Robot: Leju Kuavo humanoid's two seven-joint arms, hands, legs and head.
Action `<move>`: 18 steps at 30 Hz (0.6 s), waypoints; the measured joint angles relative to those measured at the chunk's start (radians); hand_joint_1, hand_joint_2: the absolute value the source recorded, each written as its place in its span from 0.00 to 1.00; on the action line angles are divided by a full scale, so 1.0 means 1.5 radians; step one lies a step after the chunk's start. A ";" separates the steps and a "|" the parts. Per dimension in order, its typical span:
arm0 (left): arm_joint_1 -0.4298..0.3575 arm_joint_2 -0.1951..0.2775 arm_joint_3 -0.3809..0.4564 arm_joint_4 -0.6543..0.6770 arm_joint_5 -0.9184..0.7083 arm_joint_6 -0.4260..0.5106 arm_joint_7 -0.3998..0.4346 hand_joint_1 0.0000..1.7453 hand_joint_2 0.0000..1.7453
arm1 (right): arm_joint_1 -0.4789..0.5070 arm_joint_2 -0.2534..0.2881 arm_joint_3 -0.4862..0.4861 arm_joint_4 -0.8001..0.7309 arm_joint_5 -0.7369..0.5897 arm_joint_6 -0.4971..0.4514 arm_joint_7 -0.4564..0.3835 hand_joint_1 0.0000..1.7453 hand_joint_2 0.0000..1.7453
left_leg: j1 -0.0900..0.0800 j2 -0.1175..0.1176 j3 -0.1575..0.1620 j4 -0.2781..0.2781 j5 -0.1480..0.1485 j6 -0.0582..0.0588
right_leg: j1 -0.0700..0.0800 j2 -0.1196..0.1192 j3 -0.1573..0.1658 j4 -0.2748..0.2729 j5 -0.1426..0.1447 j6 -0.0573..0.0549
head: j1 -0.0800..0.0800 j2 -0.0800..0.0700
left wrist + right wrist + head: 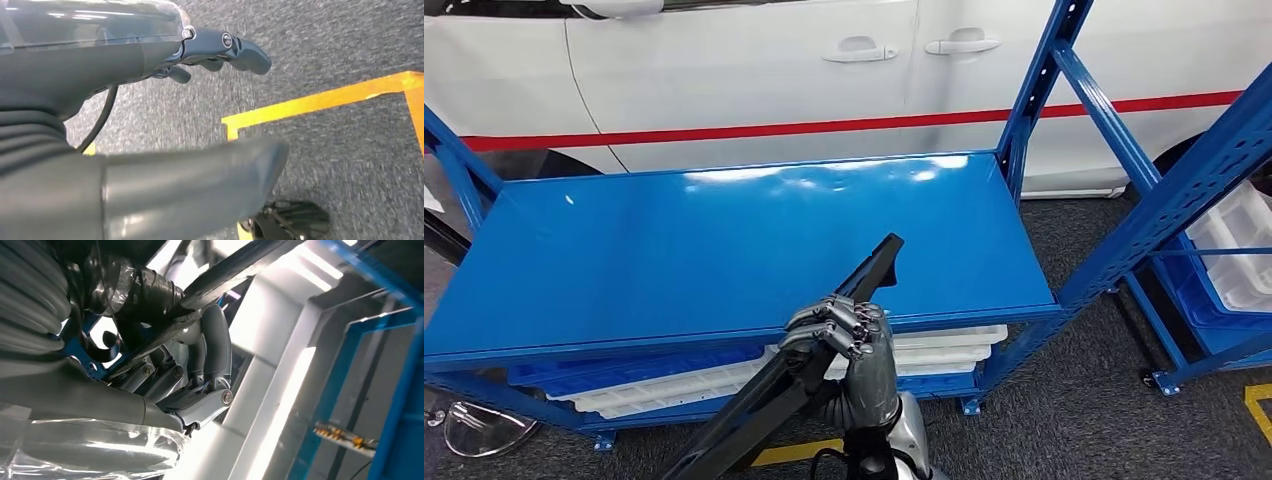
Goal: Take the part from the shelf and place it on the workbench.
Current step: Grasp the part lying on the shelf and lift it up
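Note:
My right hand (pixel 849 340) grips a long, flat black part (pixel 819 355) near its middle, in front of the blue shelf (pixel 724 240). The part slants upward, and its far tip (pixel 886 255) reaches over the shelf's front edge, above the bare blue top. In the right wrist view the fingers (pixel 200 365) wrap around the dark part (pixel 235 270). My left hand (pixel 210 50) hangs over grey carpet with its fingers apart and nothing in them.
White trays (pixel 924 350) and blue trays (pixel 624 365) lie on the shelf's lower level. A second blue rack (pixel 1214 170) with white bins (pixel 1239 250) stands at the right. A white car (pixel 774 70) is parked behind. Yellow floor tape (pixel 320 100) marks the carpet.

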 joint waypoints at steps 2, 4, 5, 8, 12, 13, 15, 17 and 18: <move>-0.001 0.000 0.000 0.000 -0.005 -0.003 0.002 0.00 1.00 | -0.006 -0.004 0.013 -0.004 -0.006 0.003 0.001 1.00 1.00 | 0.002 0.001 0.001 -0.004 0.004 0.007 | -0.002 -0.001 -0.024 0.057 -0.037 0.005 | 0.000 0.000; 0.000 0.000 0.000 0.000 -0.006 -0.003 0.003 0.00 1.00 | -0.008 -0.007 0.020 -0.006 -0.008 0.003 0.001 1.00 1.00 | 0.002 0.001 -0.001 -0.003 0.004 0.010 | -0.003 -0.001 -0.064 0.144 -0.078 0.009 | 0.000 0.000; 0.000 0.000 0.000 0.000 -0.007 -0.003 0.004 0.00 1.00 | -0.008 -0.009 0.023 -0.006 -0.009 0.003 0.002 1.00 1.00 | 0.002 0.001 -0.001 -0.003 0.004 0.010 | -0.003 -0.001 -0.076 0.170 -0.084 0.010 | 0.000 0.000; 0.000 -0.002 0.000 0.000 -0.013 -0.007 0.004 0.00 1.00 | -0.019 -0.012 0.032 -0.006 -0.014 0.004 0.011 1.00 1.00 | 0.002 0.000 0.000 0.000 0.003 0.008 | -0.005 -0.001 -0.042 0.105 -0.035 0.007 | 0.000 0.000; -0.001 -0.007 0.000 0.000 -0.018 -0.024 -0.011 0.00 1.00 | -0.050 -0.012 0.037 -0.004 -0.017 0.010 0.028 1.00 1.00 | -0.002 -0.001 -0.003 0.005 0.000 -0.003 | 0.000 0.000 0.012 -0.008 -0.001 -0.003 | 0.000 0.000; -0.001 -0.009 0.000 0.000 -0.020 -0.024 -0.014 0.00 1.00 | -0.053 -0.012 0.038 -0.003 -0.015 0.009 0.032 1.00 1.00 | -0.002 -0.001 -0.004 0.005 0.000 -0.007 | 0.001 0.001 0.011 -0.009 0.001 -0.005 | 0.000 0.000; -0.001 -0.012 0.000 0.000 -0.029 -0.015 -0.011 0.00 1.00 | -0.051 -0.012 0.039 -0.001 -0.007 -0.002 0.037 1.00 1.00 | 0.000 0.000 -0.005 0.010 -0.006 -0.015 | -0.002 0.000 0.014 -0.014 0.004 -0.012 | 0.000 0.000; -0.001 -0.016 0.000 0.000 -0.053 0.000 0.009 0.00 1.00 | -0.041 -0.012 0.041 0.001 0.007 -0.018 0.038 1.00 1.00 | 0.001 0.000 -0.025 0.055 -0.036 -0.022 | -0.004 -0.003 0.016 -0.019 0.006 -0.019 | 0.000 0.000; -0.001 -0.018 -0.001 0.000 -0.067 0.007 0.023 0.00 1.00 | -0.032 -0.012 0.041 0.003 0.014 -0.024 0.037 1.00 1.00 | 0.002 0.000 -0.044 0.097 -0.059 -0.025 | -0.004 -0.004 0.015 -0.019 0.006 -0.021 | 0.000 0.000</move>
